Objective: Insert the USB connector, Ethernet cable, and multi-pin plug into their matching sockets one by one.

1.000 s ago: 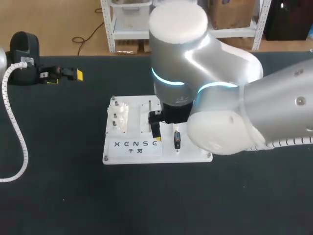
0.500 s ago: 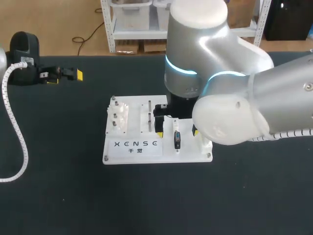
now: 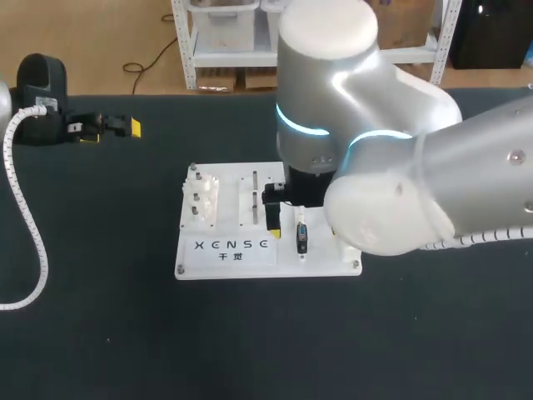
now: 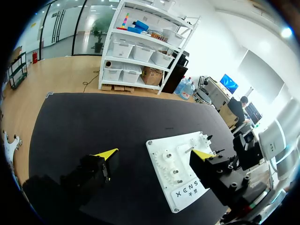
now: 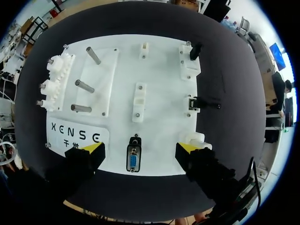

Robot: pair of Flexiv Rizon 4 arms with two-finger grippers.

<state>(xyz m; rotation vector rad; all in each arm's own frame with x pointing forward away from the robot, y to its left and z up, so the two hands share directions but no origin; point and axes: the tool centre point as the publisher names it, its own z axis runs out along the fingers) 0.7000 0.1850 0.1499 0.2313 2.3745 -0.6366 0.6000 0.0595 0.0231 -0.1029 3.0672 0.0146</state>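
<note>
Drifting slightly back over the white board point(image 5: 159, 61), the right jaws hang wide open and empty, straddling the blue multi-pin plug point(image 5: 133, 160) near the board's edge. Seemingly that plug's turn: next, descend squarely and close. Left jaws gape empty, well apart over the counter point(image 3: 125, 333).

Shift of the right arm point(image 3: 358, 150) over the white board point(image 3: 208, 262)
It swung toward the board's right edge, then eased slightly back.

Bright, even light; shadows seemingly faint.
</note>
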